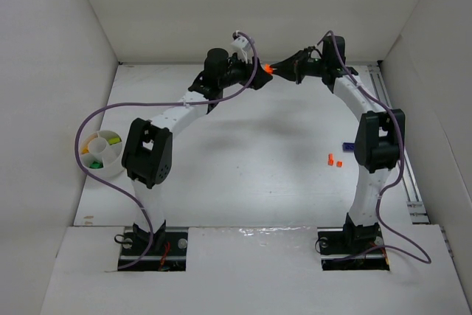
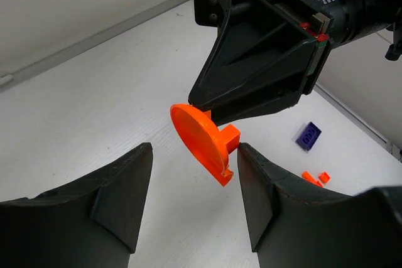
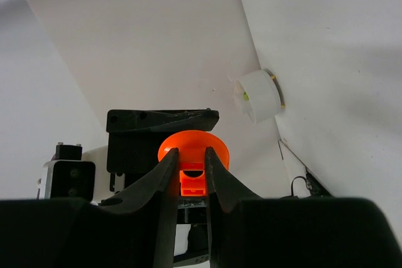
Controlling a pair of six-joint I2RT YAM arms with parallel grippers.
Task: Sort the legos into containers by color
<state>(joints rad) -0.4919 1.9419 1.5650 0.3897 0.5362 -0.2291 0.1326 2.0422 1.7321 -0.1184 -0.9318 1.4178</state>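
Two arms meeting in mid-air above the far middle of the white table [image 1: 243, 145]. The right gripper [image 3: 191, 154] is closed on the small square stub of an orange disc piece [image 2: 200, 135], its two fingers [image 3: 164, 174] pinching the stub from both sides with the round face turned toward the other arm. The left gripper [image 2: 195, 152] faces it head-on with its jaws parted. One finger stands well off the disc's face. The other finger [image 2: 257, 180] lies just beside the stub and the disc's lower edge, and it cannot be told whether they touch. It has nothing clamped. In the overhead view the orange piece shows as a bright spot between the two gripper tips. The container [image 1: 110, 170] is a round white dish divided into sections. It sits on the table at the left, beside the left arm's elbow, and holds yellow legos [image 1: 109, 138] and green legos [image 1: 96, 162] in separate sections. Loose legos lie on the table to the right, near the right arm. These are two orange legos [image 1: 335, 161] close together and a purple-blue brick [image 2: 308, 136] just beyond them, partly hidden by the arm in the overhead view.
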